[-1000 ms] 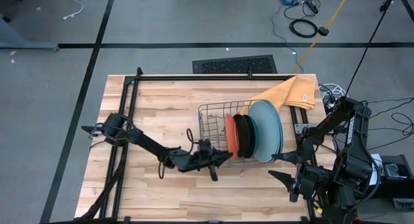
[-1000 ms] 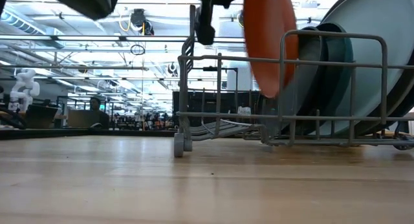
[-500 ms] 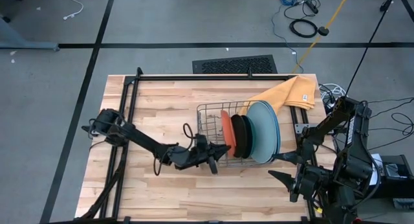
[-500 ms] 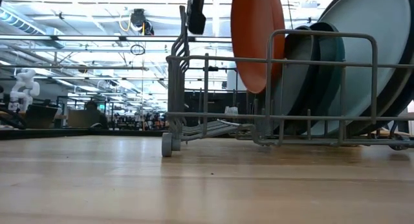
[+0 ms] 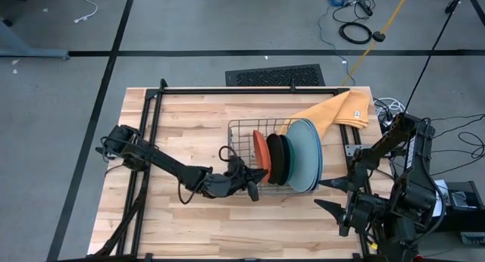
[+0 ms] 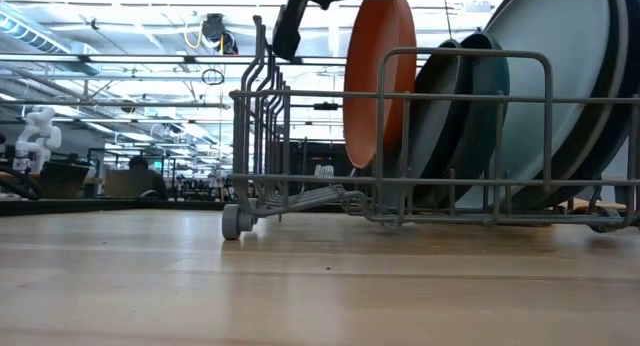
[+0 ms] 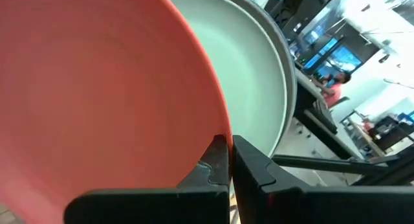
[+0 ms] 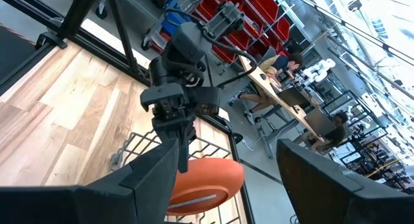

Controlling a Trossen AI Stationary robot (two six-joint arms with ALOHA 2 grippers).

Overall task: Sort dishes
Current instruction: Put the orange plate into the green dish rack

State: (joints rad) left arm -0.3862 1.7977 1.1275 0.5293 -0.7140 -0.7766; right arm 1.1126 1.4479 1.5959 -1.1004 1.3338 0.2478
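**Left arm grips an orange-red plate at the dish rack**

Seen from above, the left arm stretches low across the wooden table (image 5: 189,126) from its left edge toward the middle. Its left gripper (image 5: 254,176) sits at the near left corner of the wire dish rack (image 5: 241,133). The fingers are pinched tight on the rim of the orange-red plate (image 5: 259,156); the wrist camera shows both dark fingertips (image 7: 249,160) meeting on the plate's edge.

The orange-red plate stands on edge at the open end of a row of plates in the rack. From table height it hangs slightly tilted, its lower edge above the rack floor. Behind it, in order, stand a black plate (image 5: 274,157), a dark teal plate (image 6: 490,116), and larger pale plates (image 5: 305,160), all upright and leaning together.

A yellow-orange cloth (image 5: 337,110) lies at the rack's far right corner.

The right arm waits folded at the table's right edge, its right gripper (image 8: 226,179) spread wide and empty.
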